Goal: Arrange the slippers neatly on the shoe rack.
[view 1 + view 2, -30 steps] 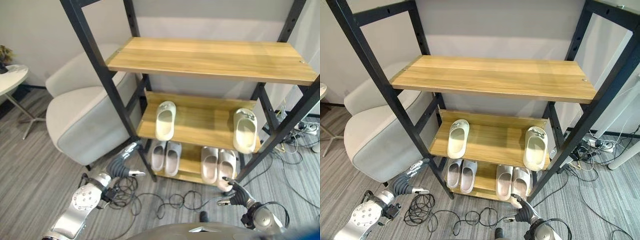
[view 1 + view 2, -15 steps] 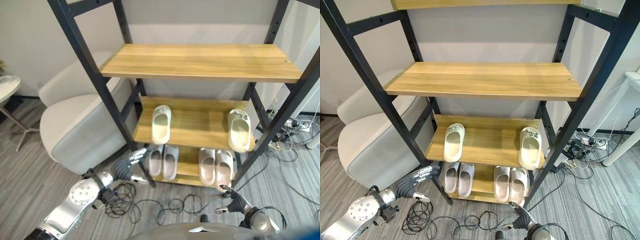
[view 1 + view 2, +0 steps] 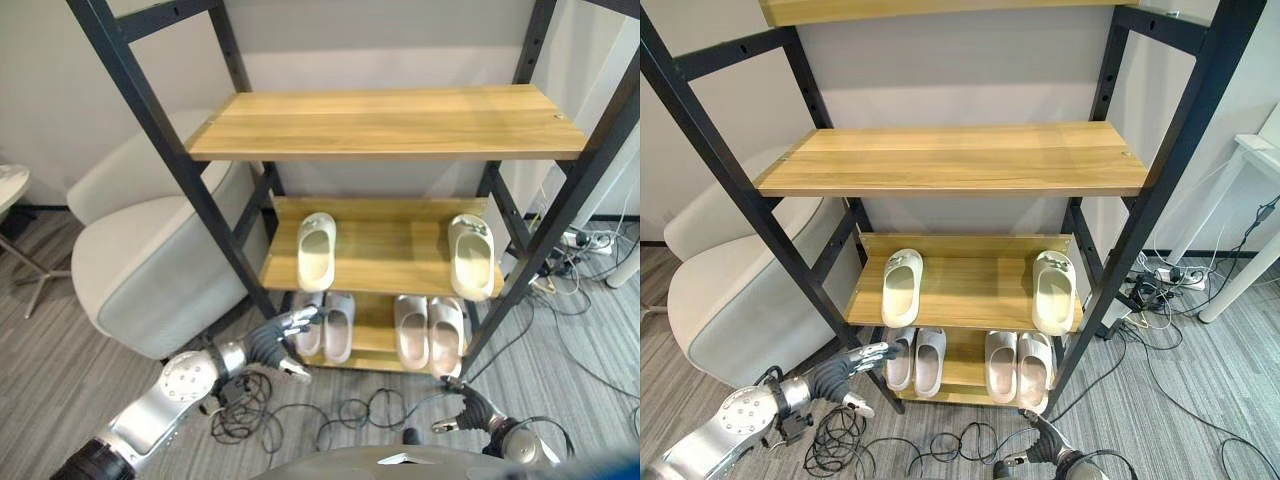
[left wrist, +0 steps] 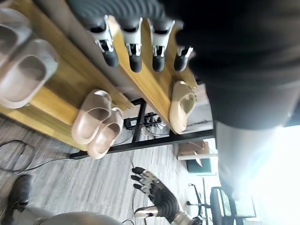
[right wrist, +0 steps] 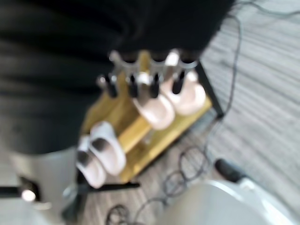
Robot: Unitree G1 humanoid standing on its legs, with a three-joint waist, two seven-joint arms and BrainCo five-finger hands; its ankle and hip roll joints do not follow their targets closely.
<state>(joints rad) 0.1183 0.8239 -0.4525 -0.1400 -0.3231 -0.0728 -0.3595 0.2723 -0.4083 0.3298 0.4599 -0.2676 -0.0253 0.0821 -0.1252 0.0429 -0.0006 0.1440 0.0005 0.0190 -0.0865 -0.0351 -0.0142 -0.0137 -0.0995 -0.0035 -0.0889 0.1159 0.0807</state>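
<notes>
Two cream slippers lie far apart on the rack's middle shelf (image 3: 390, 245): one at the left (image 3: 316, 252), one at the right (image 3: 470, 257), toes to the wall. On the bottom shelf stand a grey pair (image 3: 327, 323) and a pink pair (image 3: 430, 330). My left hand (image 3: 278, 341) is low by the rack's front left post, fingers straight and open, just short of the grey pair. My right hand (image 3: 462, 404) hovers open above the floor in front of the pink pair (image 5: 173, 98). The left wrist view shows the right cream slipper (image 4: 182, 100) and the pink pair (image 4: 98, 124).
A pale armchair (image 3: 145, 260) stands close to the rack's left side. Black cables (image 3: 350, 412) loop on the grey carpet before the rack, with more cables (image 3: 585, 245) to its right. The black front posts (image 3: 190, 180) frame the shelves. A wide wooden upper shelf (image 3: 385, 120) overhangs.
The camera has shifted, so the rack sits further left in view. My left hand has reached rightward past the front post toward the grey pair. The slippers have not moved.
</notes>
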